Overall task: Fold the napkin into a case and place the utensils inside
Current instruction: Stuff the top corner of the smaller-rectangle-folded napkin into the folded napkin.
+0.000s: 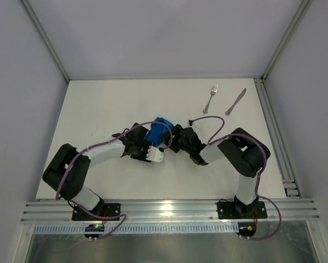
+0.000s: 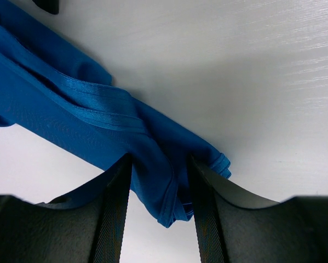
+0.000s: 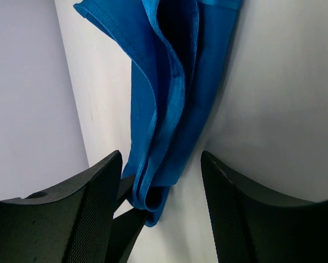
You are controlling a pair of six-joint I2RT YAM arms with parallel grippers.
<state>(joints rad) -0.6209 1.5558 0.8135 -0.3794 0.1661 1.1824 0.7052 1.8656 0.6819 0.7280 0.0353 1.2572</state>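
Folding stage, nowhere near done. The left gripper [image 2: 159, 164] is pinching the napkin [image 1: 161, 127]: in the left wrist view both fingers press against a bunched end of the blue cloth, with the layered hems squeezed between them. The napkin sits mid-table [image 1: 109, 104] between the two wrists, gathered into a rumpled multi-layer strip. It is not a flat oblong, and no tidy case with an opening shows yet. From overhead most of it is hidden by the arms, so the exact fold count can't be told.

The right gripper [image 3: 161, 164] has its jaws spread. The other end of the strip lies between its fingers, with a clear gap on one side, so there is no grip there.

Further right and toward the back of the table, the fork [image 1: 212, 98] and knife [image 1: 235, 102] lie side by side, near each other but not touching. They are well apart from the napkin, and neither gripper is on them.

Judgement:
- **Done:** cloth partly folded lengthwise.
- **Left:** flatten and finish the case, then pick up both utensils and slide them inside. None of the utensil work has started.
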